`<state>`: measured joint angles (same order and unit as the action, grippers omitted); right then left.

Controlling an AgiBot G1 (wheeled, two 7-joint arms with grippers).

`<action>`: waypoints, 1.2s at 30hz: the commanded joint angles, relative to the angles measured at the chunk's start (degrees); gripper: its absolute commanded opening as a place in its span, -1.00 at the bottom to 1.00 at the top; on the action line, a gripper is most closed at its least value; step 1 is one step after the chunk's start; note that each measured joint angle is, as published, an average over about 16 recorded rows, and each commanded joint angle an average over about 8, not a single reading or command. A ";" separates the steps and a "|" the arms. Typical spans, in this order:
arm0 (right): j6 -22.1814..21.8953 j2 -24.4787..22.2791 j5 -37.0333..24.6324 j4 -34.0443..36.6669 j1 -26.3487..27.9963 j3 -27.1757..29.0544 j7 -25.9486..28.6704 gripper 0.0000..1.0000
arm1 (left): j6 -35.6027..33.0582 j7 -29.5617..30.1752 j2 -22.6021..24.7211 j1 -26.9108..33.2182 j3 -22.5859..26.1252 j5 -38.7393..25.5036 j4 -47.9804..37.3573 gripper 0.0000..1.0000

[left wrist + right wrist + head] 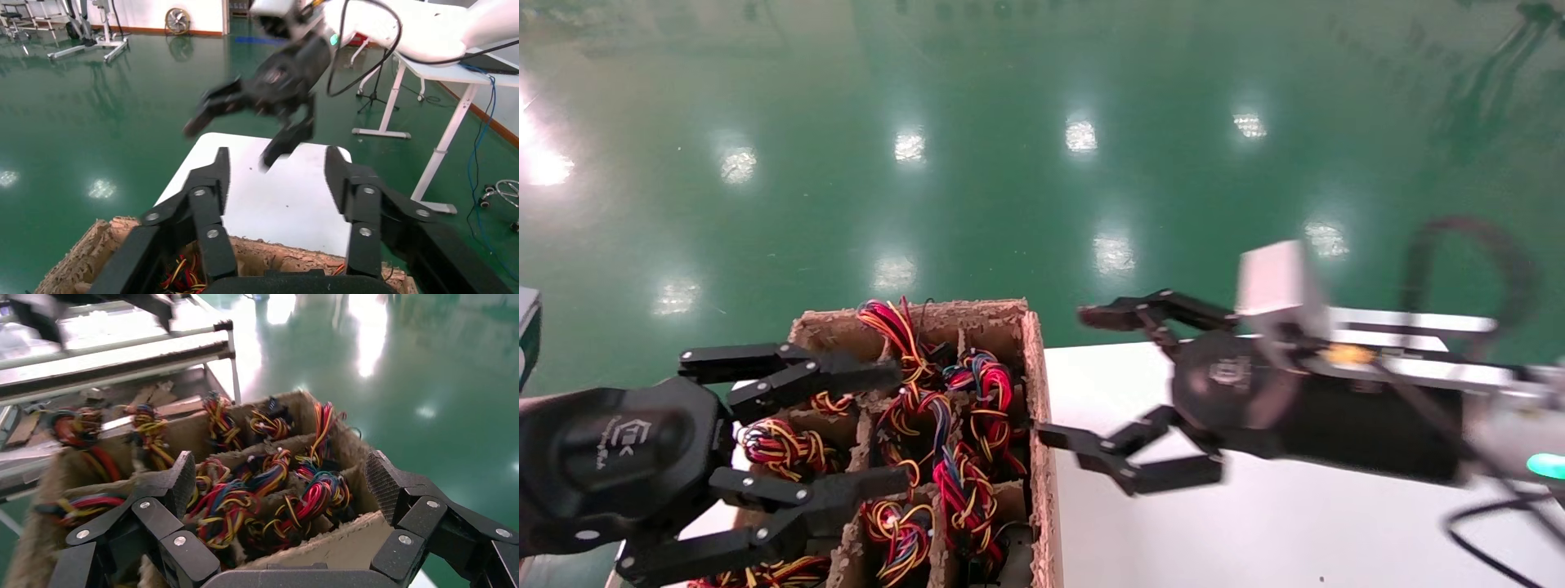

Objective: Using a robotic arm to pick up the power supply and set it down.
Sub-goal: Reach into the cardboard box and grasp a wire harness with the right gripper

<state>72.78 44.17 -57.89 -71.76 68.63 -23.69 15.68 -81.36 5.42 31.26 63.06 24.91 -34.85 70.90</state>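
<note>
Surface (1254, 523), white, carrying a divided cardboard box (1035, 392) at 9 o'clock. Power supplies' wire bundles (964, 425) fill its compartments. Right gripper (1062, 376), jaws wide, hovers at 3 o'clock beside the box; left gripper (891, 425), jaws wide, hangs over it.

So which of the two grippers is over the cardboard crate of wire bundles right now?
The left gripper, open above the crate. The right gripper, also open, hangs over the white table beside it.
</note>
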 commanded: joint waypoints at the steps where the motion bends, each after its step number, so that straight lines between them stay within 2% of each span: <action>1: -1.46 2.11 -2.50 0.47 1.11 -1.61 1.02 1.00 | 0.00 0.00 0.00 0.00 0.00 0.00 0.00 -1.00; 5: -3.50 6.88 -7.22 4.14 3.16 -4.65 1.05 1.00 | 0.00 0.00 0.00 0.00 0.00 0.00 0.00 -1.00; 7: -4.32 9.11 -9.43 6.41 4.23 -6.04 0.83 0.80 | 0.00 0.00 0.00 0.00 0.00 0.00 0.00 -1.00; 8: -4.67 10.15 -10.47 7.57 4.76 -6.68 0.69 0.61 | 0.00 0.00 0.00 0.00 0.00 0.00 0.00 -1.00; 13: -5.44 13.97 -13.66 12.69 6.83 -8.82 -0.26 -0.64 | 0.00 0.00 0.00 0.00 0.00 0.00 0.00 -1.00; 14: -5.49 14.45 -13.97 13.47 7.09 -9.04 -0.48 -0.82 | 0.00 0.00 0.00 0.00 0.00 0.00 0.00 -1.00; 16: -5.49 15.21 -14.31 14.82 7.48 -9.32 -0.91 -1.00 | 0.00 0.00 0.00 0.00 0.00 0.00 0.00 -1.00; 36: -4.91 15.18 -14.47 18.15 7.16 -9.46 -2.66 -1.00 | 0.00 0.00 0.00 0.00 0.00 0.00 0.00 -1.00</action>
<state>67.96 59.31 -72.51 -53.88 75.86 -33.26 13.12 -81.36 5.42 31.26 63.06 24.91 -34.85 70.90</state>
